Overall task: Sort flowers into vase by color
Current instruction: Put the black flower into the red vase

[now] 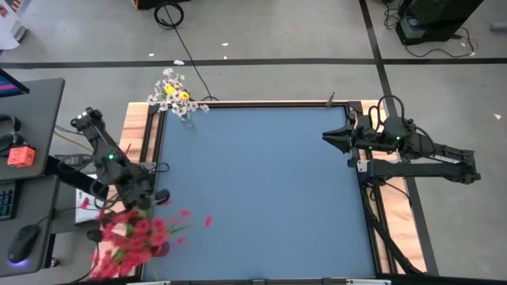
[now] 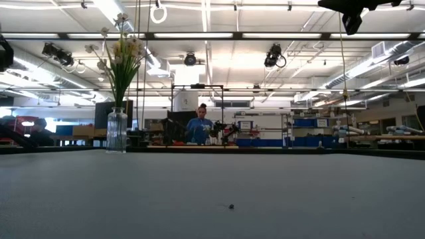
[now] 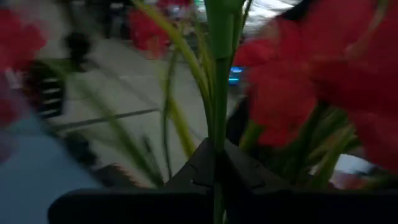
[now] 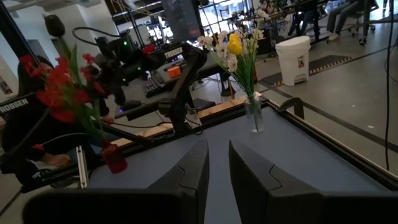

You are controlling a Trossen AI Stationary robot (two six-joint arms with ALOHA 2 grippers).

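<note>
While the left hand (image 3: pixel 214 177) pinches a green stem (image 3: pixel 219 93), red flowers (image 3: pixel 329 81) rise beyond it.

A large open lab hall — strip lights (image 2: pixel 199 34) overhead, workbenches (image 2: pixel 319 141) with monitors (image 2: pixel 111 113), cabled concrete floor (image 1: pixel 277 32), a person (image 2: pixel 199 126) working.

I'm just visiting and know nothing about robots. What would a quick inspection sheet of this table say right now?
Surface: blue table, mostly bare.
Job's things: clear vase with white and yellow flowers at the far left corner; red flowers in a red vase at the near left edge.
Clutter: a tiny speck mid-table.
Grippers: left tool shut on a green stem among the red flowers; right tool waits at the right edge, slightly open and holding nothing.
Cables: black cable on the floor beyond the table.
Surroundings: desk with keyboard and mouse at left; a person far behind.
</note>
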